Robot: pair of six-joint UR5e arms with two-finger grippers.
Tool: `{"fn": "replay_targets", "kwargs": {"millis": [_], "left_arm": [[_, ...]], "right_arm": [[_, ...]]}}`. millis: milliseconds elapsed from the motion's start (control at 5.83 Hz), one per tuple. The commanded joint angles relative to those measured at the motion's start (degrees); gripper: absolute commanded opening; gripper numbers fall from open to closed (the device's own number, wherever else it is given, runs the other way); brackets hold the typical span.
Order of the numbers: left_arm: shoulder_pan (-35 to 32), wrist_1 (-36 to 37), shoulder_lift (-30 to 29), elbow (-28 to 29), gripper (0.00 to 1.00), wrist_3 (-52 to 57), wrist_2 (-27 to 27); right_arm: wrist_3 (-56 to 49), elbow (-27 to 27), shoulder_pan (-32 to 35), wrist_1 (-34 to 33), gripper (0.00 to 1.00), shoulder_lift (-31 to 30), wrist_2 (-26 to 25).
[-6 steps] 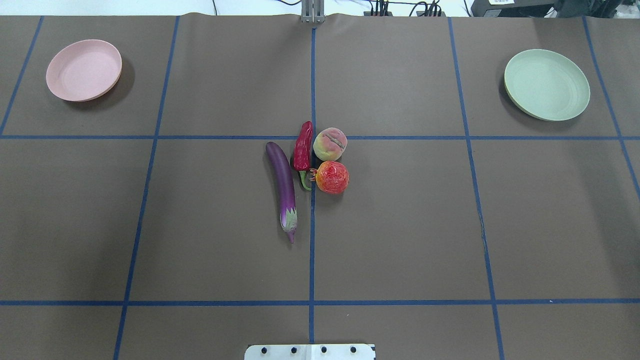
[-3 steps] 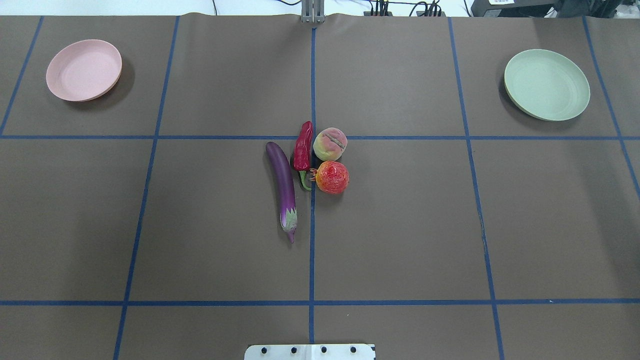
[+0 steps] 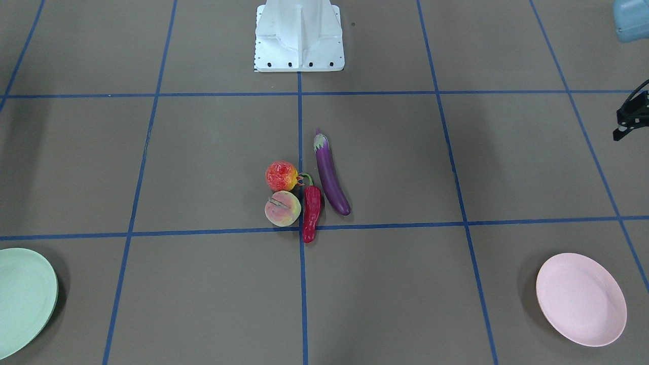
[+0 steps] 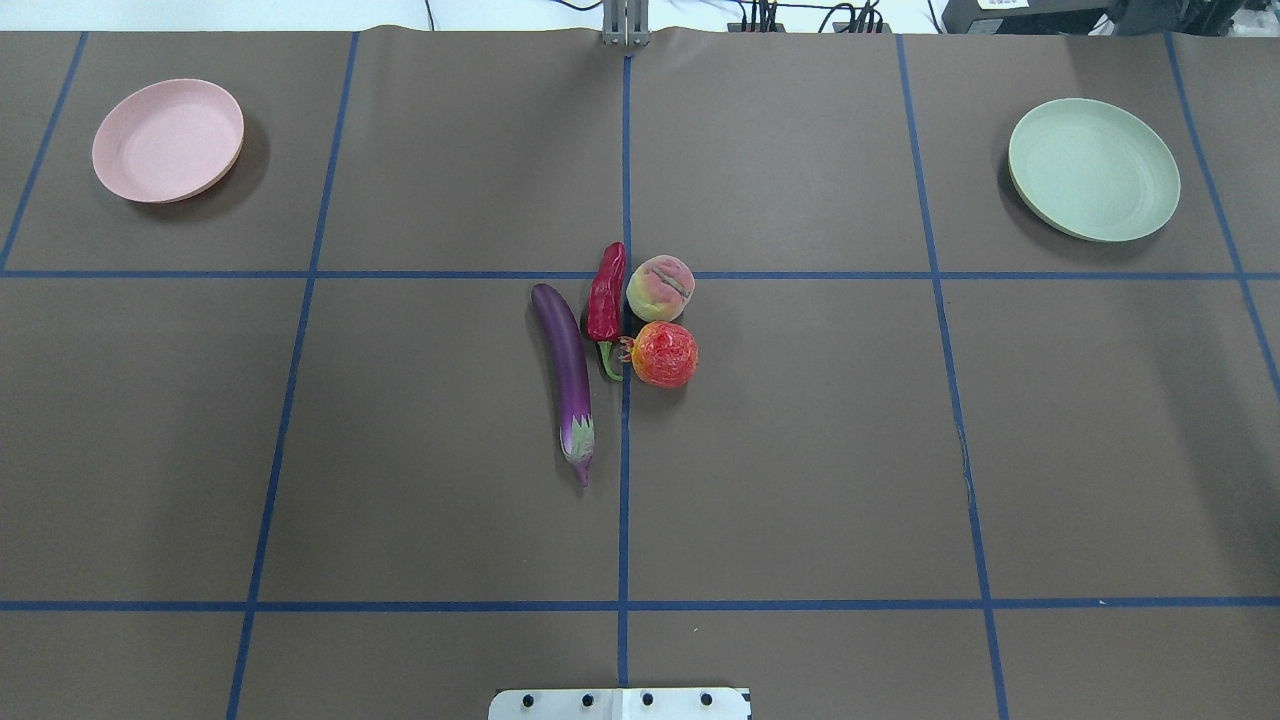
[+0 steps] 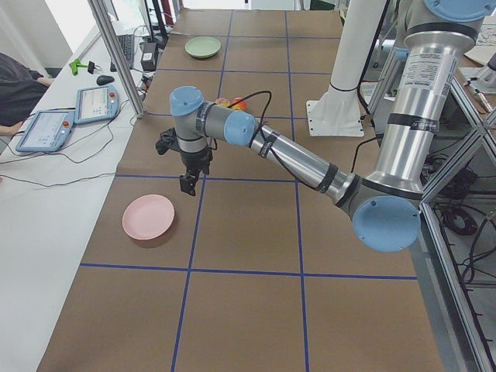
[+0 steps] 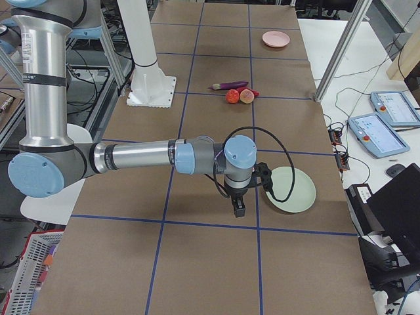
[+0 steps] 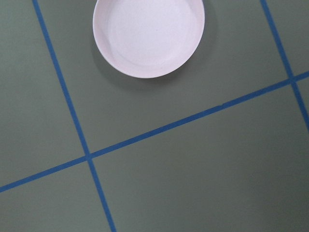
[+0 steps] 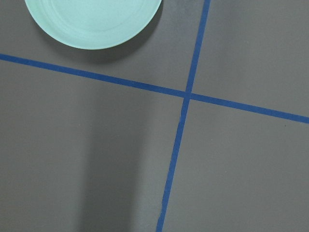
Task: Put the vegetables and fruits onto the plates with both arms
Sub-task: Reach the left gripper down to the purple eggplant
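Centrally, the four items lie grouped on the brown table cover [image 4: 400, 450], none of them on a plate. The eggplant [image 4: 565, 375] lies lengthwise just left of the middle blue tape line [image 4: 624, 520], calyx toward the robot. The chili pepper [image 4: 606, 295] lies beside it, between the eggplant and the two fruits; its green stem curls toward the red-and-yellow fruit [image 4: 665, 354] and its tip crosses the transverse tape line. The peach [image 4: 660, 288] sits just beyond that fruit, groove uppermost, the two close to touching.

The pink plate [image 4: 168, 140] rests at the far corner on the robot's left. The mint green plate [image 4: 1093, 168] rests at the far corner on its right. Both are well apart from the produce.

The left arm [image 5: 294, 159] reaches out over the table. The left gripper [image 5: 187, 184] points down above the cover, near the pink plate and clear of it. The right arm [image 6: 138, 157] extends likewise, with the right gripper [image 6: 238, 209] pointing down beside the green plate's rim. Neither gripper appears to carry anything. The left pair of jaws stands open, but how far either pair of jaws stands apart cannot be told from these views. The white base block [image 3: 299, 35] stands at the robot's edge of the table.
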Motion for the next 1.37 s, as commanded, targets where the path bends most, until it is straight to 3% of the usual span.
{"fn": "replay_targets", "kwargs": {"millis": [0, 343, 686, 858, 1201], "left_arm": [[9.4, -0.3, -6.2, -0.4, 1.00, -18.3, -0.4], [21.0, -0.4, -16.6, 0.6, 1.00, -37.1, -0.1], [28.2, -0.6, -22.3, 1.5, 1.00, -51.0, 0.0], [31.6, -1.7, -27.5, 7.5, 1.00, -54.1, 3.4], [37.6, -15.3, -28.0, 14.8, 1.00, -62.0, 9.9]], "right_arm": [[0.2, -1.0, -0.1, 0.0, 1.00, -0.1, -0.1], [1.6, -1.2, -0.1, 0.0, 1.00, -0.1, 0.0], [1.6, -1.0, -0.1, 0.1, 1.00, 0.0, 0.6], [1.7, -0.8, -0.1, 0.1, 1.00, 0.0, 0.6], [1.7, -1.0, -0.1, 0.1, 1.00, -0.2, 0.9]]}}
